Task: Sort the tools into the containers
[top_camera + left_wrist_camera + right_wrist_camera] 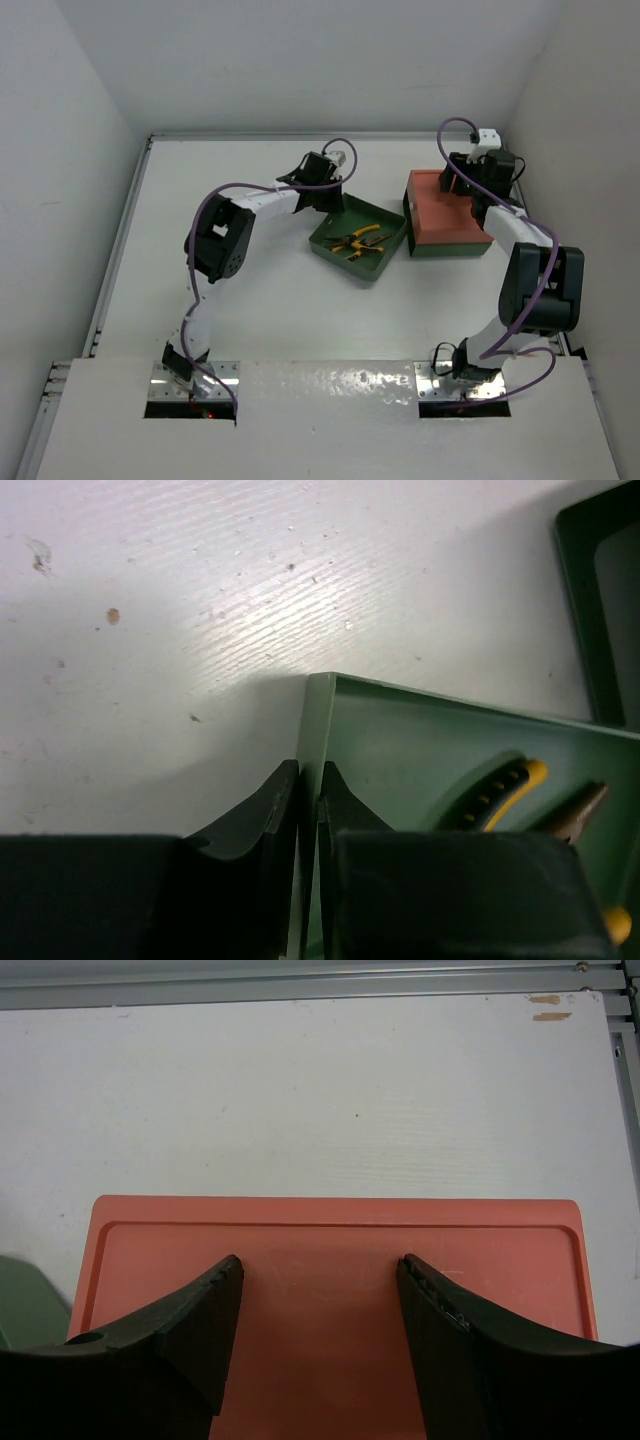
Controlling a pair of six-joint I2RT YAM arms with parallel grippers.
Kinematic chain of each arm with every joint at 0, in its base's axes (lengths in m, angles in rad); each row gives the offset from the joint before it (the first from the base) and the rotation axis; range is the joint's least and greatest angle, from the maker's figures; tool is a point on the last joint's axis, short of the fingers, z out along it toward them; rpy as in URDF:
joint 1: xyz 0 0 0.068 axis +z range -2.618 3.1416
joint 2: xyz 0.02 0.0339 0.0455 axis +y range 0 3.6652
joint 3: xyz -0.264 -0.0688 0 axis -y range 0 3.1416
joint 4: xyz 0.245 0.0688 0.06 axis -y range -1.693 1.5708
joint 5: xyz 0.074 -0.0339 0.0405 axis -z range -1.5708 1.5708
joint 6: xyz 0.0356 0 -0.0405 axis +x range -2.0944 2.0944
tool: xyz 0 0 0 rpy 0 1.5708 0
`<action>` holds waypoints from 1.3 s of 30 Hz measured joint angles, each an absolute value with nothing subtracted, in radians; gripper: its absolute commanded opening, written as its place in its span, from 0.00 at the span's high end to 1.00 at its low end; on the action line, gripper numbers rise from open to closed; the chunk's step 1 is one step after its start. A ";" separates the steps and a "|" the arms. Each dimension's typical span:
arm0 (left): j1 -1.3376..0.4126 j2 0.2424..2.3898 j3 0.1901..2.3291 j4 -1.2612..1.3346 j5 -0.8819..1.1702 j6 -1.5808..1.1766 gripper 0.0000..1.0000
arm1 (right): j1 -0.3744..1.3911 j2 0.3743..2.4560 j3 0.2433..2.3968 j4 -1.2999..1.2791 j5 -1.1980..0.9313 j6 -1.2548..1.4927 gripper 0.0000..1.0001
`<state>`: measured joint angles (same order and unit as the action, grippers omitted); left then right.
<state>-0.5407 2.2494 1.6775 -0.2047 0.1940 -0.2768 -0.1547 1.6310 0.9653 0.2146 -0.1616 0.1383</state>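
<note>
My left gripper [309, 773] is clenched on the wall of the green tray [385, 223], one finger outside and one inside, close to the corner at the lower middle of the left wrist view. From above, that tray sits mid-frame at an angle on the table [250, 310]. The pliers [356, 240] with yellow handles lie loose on its floor.

I judge the tray to be thin, stiff, light plastic, so a pinch on the rim should hold. Gripped at one corner, though, it will want to sag and twist, and the metal pliers will slide if I tilt it. I would rather drag it flat than lift it. The pliers themselves look dense, and their ribbed handles are the best place to grip.

My right gripper [319, 1262] has its fingers spread with nothing between them, over the orange-red tray [500, 1250]. From above, that tray rests on a dark green tray [450, 251] at the right of the frame.

The orange surface looks flat, and I cannot tell whether it is a floor or an underside, nor see any divider. My left fingers cut off a second tool beside the pliers. I cannot find any screwdrivers.
</note>
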 measured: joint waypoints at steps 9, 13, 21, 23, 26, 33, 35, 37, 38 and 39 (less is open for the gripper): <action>-0.540 2.265 1.703 -0.212 0.203 -0.328 1.00 | -0.155 1.631 0.965 0.215 -0.161 0.138 0.37; -0.538 2.266 1.724 -0.241 0.121 -0.339 1.00 | -0.155 1.632 0.965 0.215 -0.161 0.138 0.37; -0.534 2.276 1.784 -0.264 0.076 -0.413 0.51 | -0.155 1.633 0.965 0.215 -0.162 0.138 0.37; -0.534 2.276 1.798 -0.258 0.091 -0.425 0.45 | -0.155 1.633 0.965 0.215 -0.162 0.135 0.37; -0.534 2.275 1.822 -0.259 0.101 -0.422 0.40 | -0.155 1.633 0.965 0.215 -0.165 0.133 0.37; -0.535 2.188 1.879 -0.266 0.197 -0.134 0.50 | -0.155 1.633 0.966 0.215 -0.168 0.126 0.37; -0.543 2.124 1.878 -0.292 0.282 0.113 0.42 | -0.155 1.633 0.966 0.215 -0.169 0.124 0.37; -0.566 2.048 1.865 -0.363 0.358 0.399 0.36 | -0.155 1.632 0.966 0.215 -0.169 0.122 0.37; -0.585 2.003 1.843 -0.413 0.389 0.551 0.31 | -0.155 1.632 0.966 0.215 -0.170 0.122 0.37; -0.608 1.964 1.819 -0.464 0.418 0.685 0.24 | -0.155 1.631 0.966 0.215 -0.170 0.120 0.36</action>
<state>-0.6079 1.9640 1.8187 -0.4641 0.4175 0.6849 -0.1547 1.6310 0.9657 0.2146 -0.1703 0.1200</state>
